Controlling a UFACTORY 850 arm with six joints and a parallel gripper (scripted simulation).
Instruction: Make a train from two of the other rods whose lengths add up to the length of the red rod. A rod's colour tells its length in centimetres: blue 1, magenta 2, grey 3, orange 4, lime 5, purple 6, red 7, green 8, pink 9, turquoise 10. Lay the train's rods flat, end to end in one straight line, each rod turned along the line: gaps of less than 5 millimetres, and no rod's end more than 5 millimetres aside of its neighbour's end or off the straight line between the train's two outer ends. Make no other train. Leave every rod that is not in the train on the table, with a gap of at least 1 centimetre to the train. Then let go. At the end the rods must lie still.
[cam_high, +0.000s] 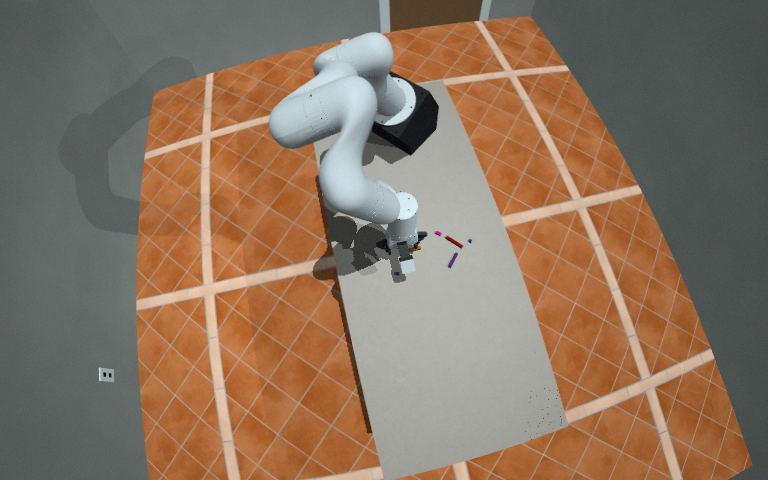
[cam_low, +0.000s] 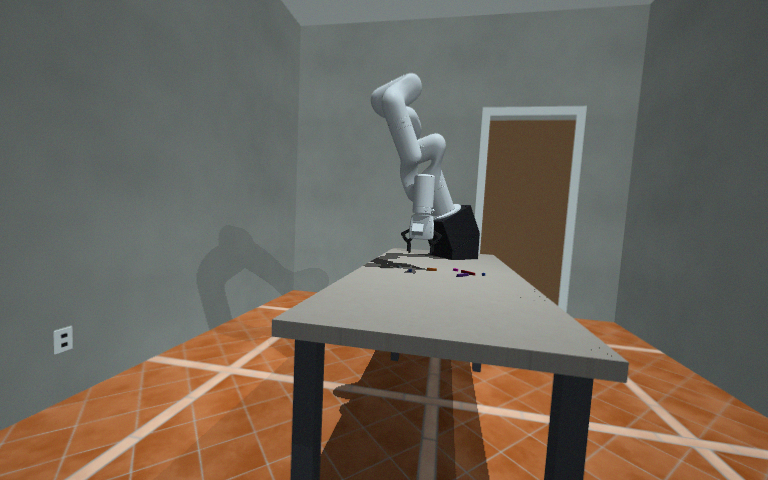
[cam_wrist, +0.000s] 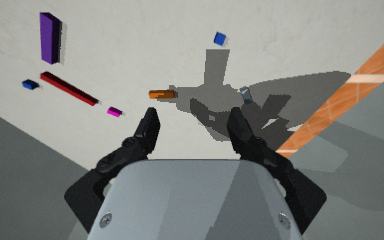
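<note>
The red rod (cam_high: 453, 241) (cam_low: 467, 272) (cam_wrist: 69, 88) lies flat on the grey table (cam_high: 453, 367) (cam_low: 453, 316). A purple rod (cam_high: 453, 259) (cam_wrist: 50, 37) lies just beside it, at an angle and apart from it. A small blue rod (cam_high: 469, 241) (cam_wrist: 30, 84) sits off the red rod's one end and a magenta rod (cam_high: 437, 232) (cam_wrist: 115, 111) off the other. An orange rod (cam_high: 418, 248) (cam_low: 431, 269) (cam_wrist: 161, 93) lies below my gripper's left finger. A second blue rod (cam_high: 397, 273) (cam_wrist: 220, 38) lies just outside the arm's shadow and a grey rod (cam_wrist: 245, 95) in it. My gripper (cam_high: 403, 249) (cam_low: 419, 246) (cam_wrist: 193, 116) is open and empty, well above the table.
The arm's black base (cam_high: 410, 121) (cam_low: 458, 237) stands at the table's far end. The table's left edge (cam_high: 339, 271) is close to the gripper; tiled floor lies beyond it.
</note>
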